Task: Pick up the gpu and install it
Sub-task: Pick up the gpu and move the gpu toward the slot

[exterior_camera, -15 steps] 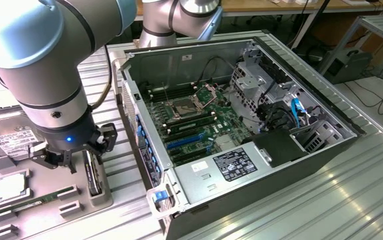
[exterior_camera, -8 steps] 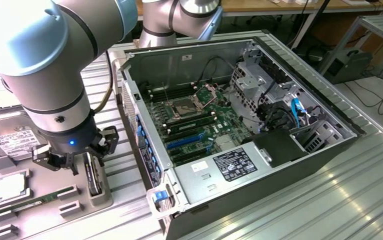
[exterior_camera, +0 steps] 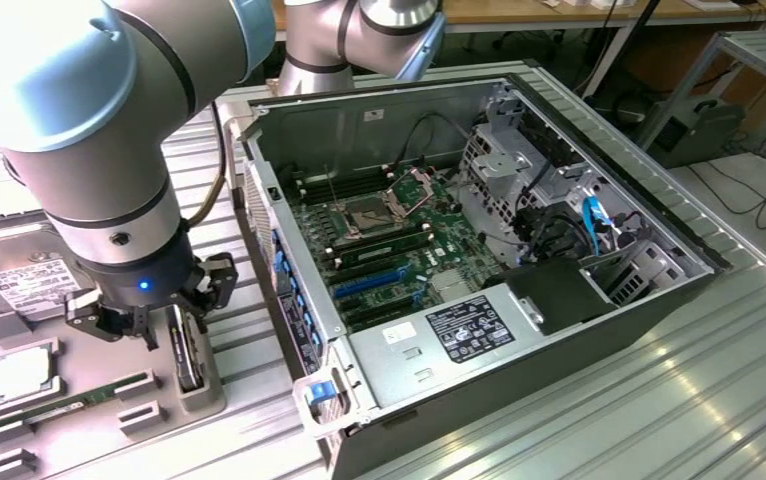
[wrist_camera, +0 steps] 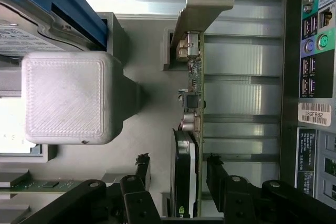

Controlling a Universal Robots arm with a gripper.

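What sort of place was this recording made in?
Probably a robotics lab or workshop set up for computer assembly: a grey-and-blue robot arm works over a ribbed aluminium table, an open dark tower computer case lies there with its green motherboard exposed, and a wooden desk stands behind.

The gpu (wrist_camera: pixel 191 103) stands on edge in a grey tray (wrist_camera: pixel 152 135). The open gripper (wrist_camera: pixel 178 174) straddles one end of it, with a finger on either side. A grey block (wrist_camera: pixel 68 98) sits beside the gpu.
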